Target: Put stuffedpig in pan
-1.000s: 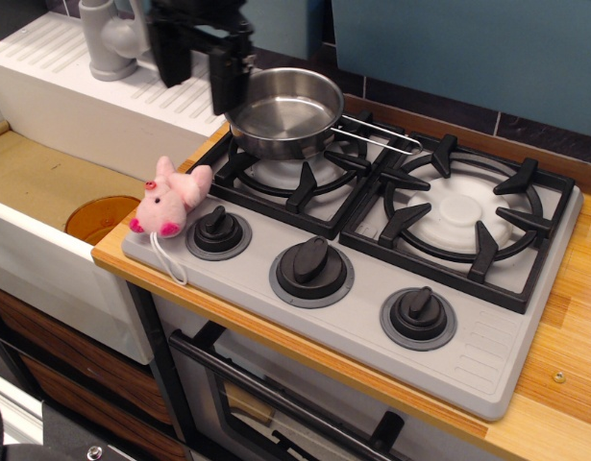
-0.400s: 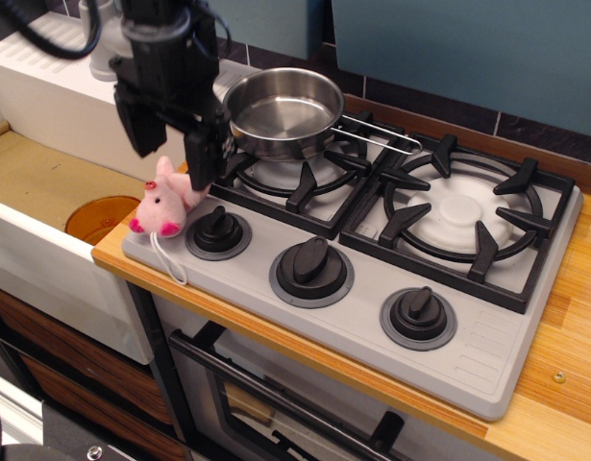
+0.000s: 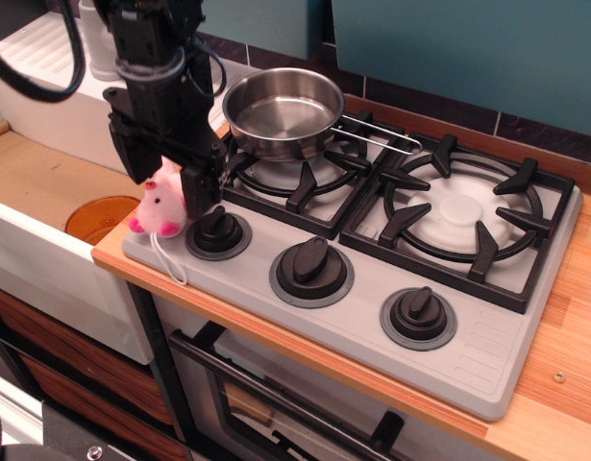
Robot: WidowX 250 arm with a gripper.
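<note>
The stuffedpig (image 3: 160, 209) is a small pale-pink plush with pink feet. It lies on the front left corner of the grey stove, its white string trailing toward the front edge. My black gripper (image 3: 165, 182) has come down over it, one finger on each side of its upper body. The jaws look open around the pig; I cannot tell if they press on it. The pan (image 3: 283, 110) is a shiny steel saucepan, empty, on the back left burner. Its wire handle (image 3: 380, 137) points right.
Three black knobs (image 3: 312, 267) line the stove's front. The right burner grate (image 3: 463, 216) holds nothing. A white sink (image 3: 45, 182) with an orange bowl in it lies left of the stove. A grey faucet (image 3: 95, 48) stands behind it.
My gripper moved from up by the left side of the pan, leftward and down, to sit over the pig, fingers on either side. The pig and pan have not moved.
</note>
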